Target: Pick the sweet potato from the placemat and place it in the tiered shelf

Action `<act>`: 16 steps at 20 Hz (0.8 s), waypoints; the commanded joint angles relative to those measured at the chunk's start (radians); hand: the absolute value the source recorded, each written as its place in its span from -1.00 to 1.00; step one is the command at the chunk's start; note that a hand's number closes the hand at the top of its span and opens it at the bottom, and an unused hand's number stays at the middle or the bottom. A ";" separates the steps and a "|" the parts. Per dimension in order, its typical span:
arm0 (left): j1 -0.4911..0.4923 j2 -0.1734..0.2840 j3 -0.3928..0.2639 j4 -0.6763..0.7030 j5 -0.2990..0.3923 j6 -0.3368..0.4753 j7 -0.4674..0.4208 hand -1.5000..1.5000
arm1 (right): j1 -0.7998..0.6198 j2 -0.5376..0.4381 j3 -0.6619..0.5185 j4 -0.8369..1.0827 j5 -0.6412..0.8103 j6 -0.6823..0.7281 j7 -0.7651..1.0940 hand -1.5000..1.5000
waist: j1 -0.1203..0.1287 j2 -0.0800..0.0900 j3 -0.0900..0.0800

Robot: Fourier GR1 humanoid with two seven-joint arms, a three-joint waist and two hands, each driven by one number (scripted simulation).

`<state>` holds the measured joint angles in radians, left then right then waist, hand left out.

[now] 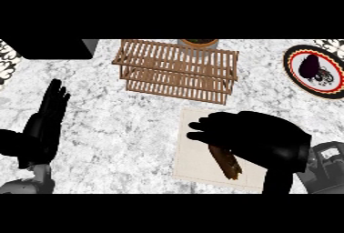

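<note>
The right hand hangs over the sweet potato on the placemat, fingers held out flat above its upper end; whether they clamp it cannot be told. Grasped so near one end, it could tip and slip before reaching the tiered shelf beyond the hand.

The shelf stands at the counter's rear centre. The placemat lies in front of it, carrying the sweet potato. A plate lies rear right.
</note>
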<state>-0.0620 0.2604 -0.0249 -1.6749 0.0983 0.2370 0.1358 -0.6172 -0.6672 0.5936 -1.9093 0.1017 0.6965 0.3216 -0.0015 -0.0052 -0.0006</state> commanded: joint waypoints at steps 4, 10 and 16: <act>-0.045 -0.022 -0.003 0.024 -0.017 0.005 0.023 0.00 | 0.083 0.041 0.157 -0.058 0.316 -0.030 0.068 -1.00 | 0.001 0.005 0.001; -0.058 0.012 0.048 0.027 -0.004 -0.021 0.024 0.00 | 0.127 -0.010 0.211 0.053 0.552 -0.104 -0.010 -1.00 | 0.002 0.006 0.001; -0.077 -0.020 0.031 0.013 -0.034 -0.025 0.072 0.00 | 0.148 0.120 0.174 0.183 0.657 -0.122 -0.094 -1.00 | 0.006 0.007 0.001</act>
<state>-0.0888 0.2334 -0.0140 -1.6880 0.0646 0.2249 0.1746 -0.4937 -0.6001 0.7386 -1.8248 0.6565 0.6255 0.2939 0.0035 -0.0001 0.0002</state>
